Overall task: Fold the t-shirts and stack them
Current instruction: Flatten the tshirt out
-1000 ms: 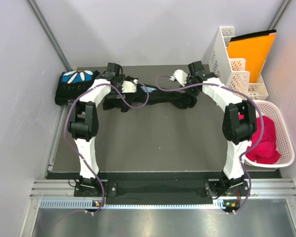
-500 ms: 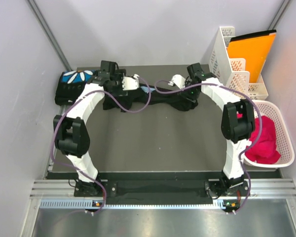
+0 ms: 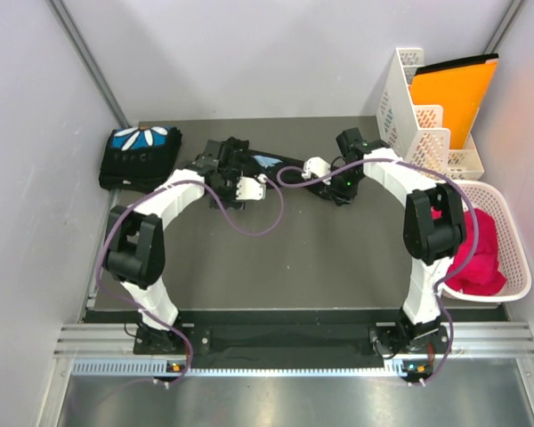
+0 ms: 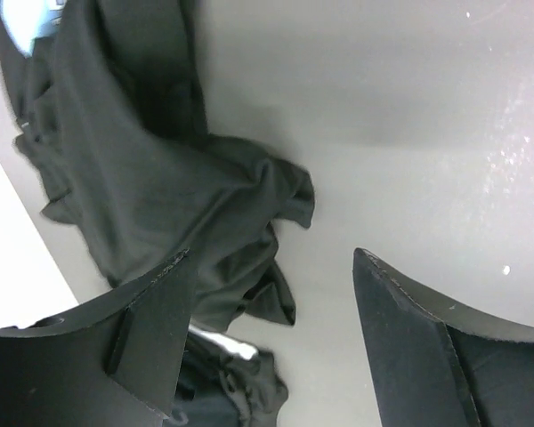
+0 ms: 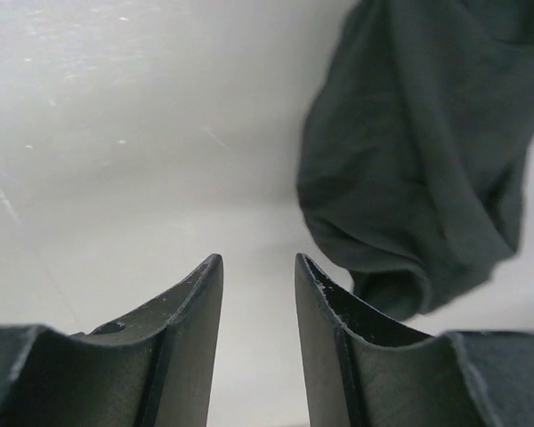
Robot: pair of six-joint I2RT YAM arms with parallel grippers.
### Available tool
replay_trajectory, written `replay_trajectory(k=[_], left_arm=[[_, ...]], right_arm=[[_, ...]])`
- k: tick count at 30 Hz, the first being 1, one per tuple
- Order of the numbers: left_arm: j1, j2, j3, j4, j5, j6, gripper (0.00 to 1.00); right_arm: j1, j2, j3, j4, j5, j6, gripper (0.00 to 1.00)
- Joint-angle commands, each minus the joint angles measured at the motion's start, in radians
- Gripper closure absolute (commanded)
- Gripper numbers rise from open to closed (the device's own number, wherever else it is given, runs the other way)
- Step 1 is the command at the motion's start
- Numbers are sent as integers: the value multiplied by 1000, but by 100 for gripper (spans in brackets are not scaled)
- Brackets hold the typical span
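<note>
A lab test cell: white panel walls [image 3: 267,62], grey table [image 3: 294,258], aluminium rail [image 3: 489,338].

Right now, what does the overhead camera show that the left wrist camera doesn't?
Only the overhead view: a folded shirt with white petals at the back left, a white rack holding an orange folder, and a basket of pink cloth. Only the left wrist view: the left gripper close up, open, nothing between its fingers. Both: the crumpled black shirt on the grey table.
</note>
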Motion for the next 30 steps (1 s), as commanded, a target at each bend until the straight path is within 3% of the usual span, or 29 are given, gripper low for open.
replay_trajectory(k=[1,17,22,25,26,30], left_arm=[[-12,63,24,58,16,-13,25],[-18,183,74,161,-72,-48,27],[-18,179,54,178,-82,-47,34],[-16,182,51,173,-91,-42,58],[-16,185,51,173,-91,-44,72],[-15,191,52,170,-95,-62,100]], right_arm=[[23,-37,-15,-4,-52,-28,61],[32,122,45,117,19,19,59],[35,178,112,139,43,49,60],[33,199,135,155,60,63,65],[33,202,137,161,63,66,67],[33,202,129,174,83,66,72]])
